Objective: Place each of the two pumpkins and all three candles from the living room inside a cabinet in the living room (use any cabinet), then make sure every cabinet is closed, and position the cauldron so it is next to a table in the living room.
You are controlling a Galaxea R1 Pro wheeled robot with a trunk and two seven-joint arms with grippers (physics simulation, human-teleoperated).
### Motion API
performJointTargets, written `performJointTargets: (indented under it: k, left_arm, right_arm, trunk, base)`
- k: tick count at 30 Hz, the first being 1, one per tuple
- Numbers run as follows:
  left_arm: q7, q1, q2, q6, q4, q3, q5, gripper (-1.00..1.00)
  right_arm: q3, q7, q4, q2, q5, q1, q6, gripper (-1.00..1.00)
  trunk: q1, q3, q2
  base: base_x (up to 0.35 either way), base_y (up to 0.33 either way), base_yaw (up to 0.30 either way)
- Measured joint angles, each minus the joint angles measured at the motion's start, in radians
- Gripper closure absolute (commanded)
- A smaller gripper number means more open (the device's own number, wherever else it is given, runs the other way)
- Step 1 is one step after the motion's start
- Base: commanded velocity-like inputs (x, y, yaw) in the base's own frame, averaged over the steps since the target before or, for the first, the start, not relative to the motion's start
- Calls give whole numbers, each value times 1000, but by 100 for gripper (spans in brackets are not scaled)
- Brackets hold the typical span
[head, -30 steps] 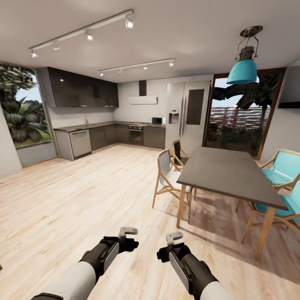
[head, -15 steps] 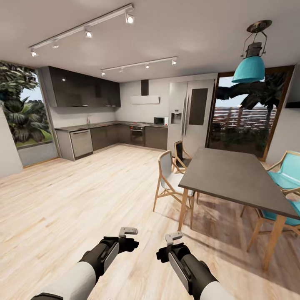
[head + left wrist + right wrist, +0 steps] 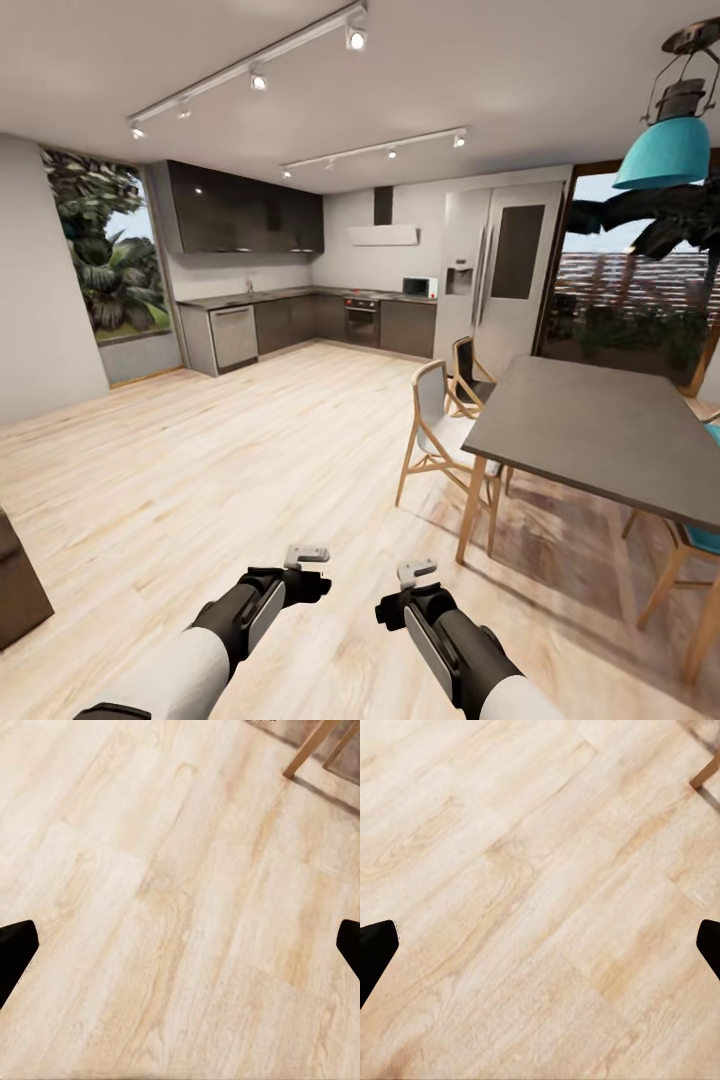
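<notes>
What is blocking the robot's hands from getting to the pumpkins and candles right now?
That cannot be judged: no pumpkin or candle appears here. The left gripper and right gripper hang open over bare wood floor, facing a kitchen, with a dining table at the right.

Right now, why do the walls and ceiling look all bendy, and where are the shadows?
In the head view the wide lens bows the ceiling light track and stretches the edges, and the dining table throws a soft shadow on the floor beneath it. In the left wrist view the planks look sharp, with a thin shadow beside a chair leg. The right wrist view is evenly lit, without glare.
</notes>
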Motion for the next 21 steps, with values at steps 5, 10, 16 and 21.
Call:
performJointTargets:
  k: [5,10,16,21]
  left_arm:
    - [59,0,0,0,0,45,1,-100]
    - [130,0,1,-1,1,113,1,-100]
    - [142,0,2,0,1,144,2,-100]
    - [141,0,3,0,2,156,2,-100]
  right_arm:
    - [6,-2,0,0,0,0,1,-100]
    - [47,-4,0,0,0,0,1,-100]
    - [64,-4,0,0,0,0,2,-100]
    - [69,-4,0,0,0,0,2,-100]
  trunk:
    - [0,-4,0]
    - [0,-8,0]
    - [0,-13,0]
    - [0,-17,0]
  base:
    - [0,0,240]
    - [0,0,240]
    - [0,0,240]
    - [41,46,240]
